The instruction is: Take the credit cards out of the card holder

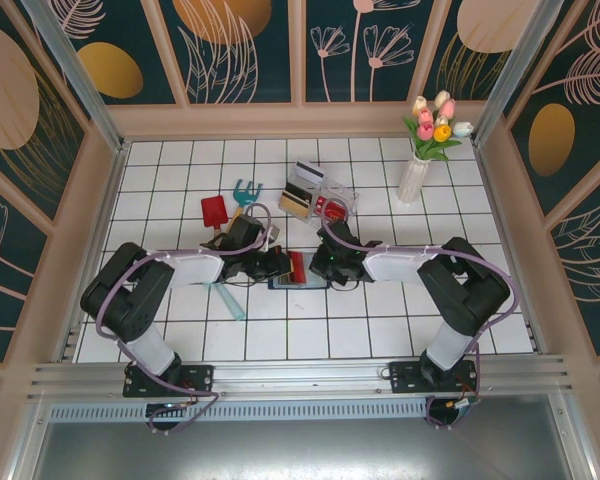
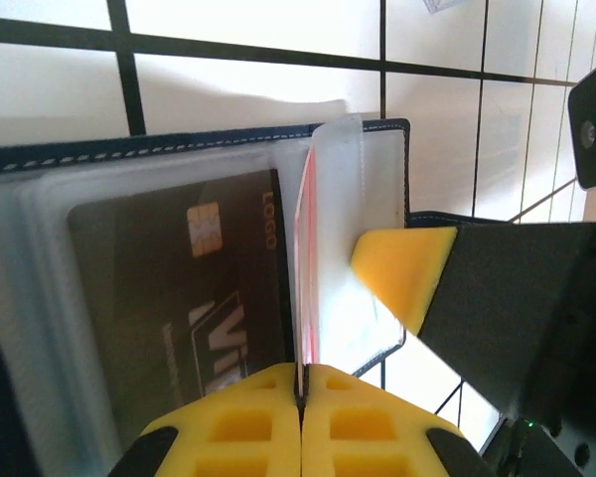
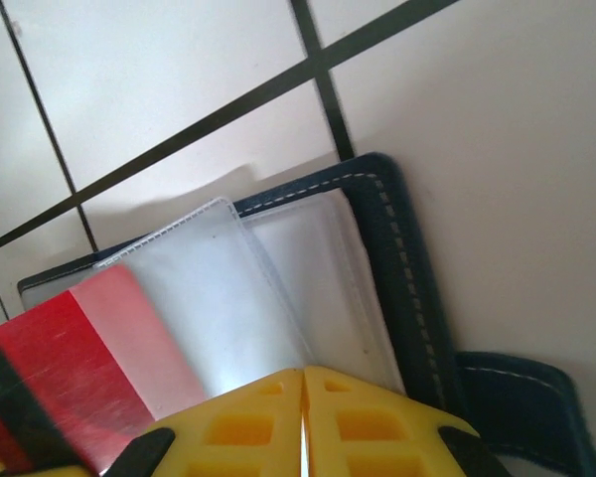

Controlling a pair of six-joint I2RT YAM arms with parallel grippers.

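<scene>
The navy card holder lies open on the white tiles between my two grippers. My left gripper is shut on the edge of a red credit card, which stands on edge partway out of a clear sleeve. A dark card printed "LOGO" sits in a clear pocket of the card holder. My right gripper is slightly open at the clear sleeves of the card holder, with the red card to its left. From above, the left gripper and right gripper flank the red card.
A clear compartment box with cards stands behind the grippers. A red toy shovel and a teal rake lie at the back left. A vase of tulips stands at the back right. Wooden walls ring the tiles.
</scene>
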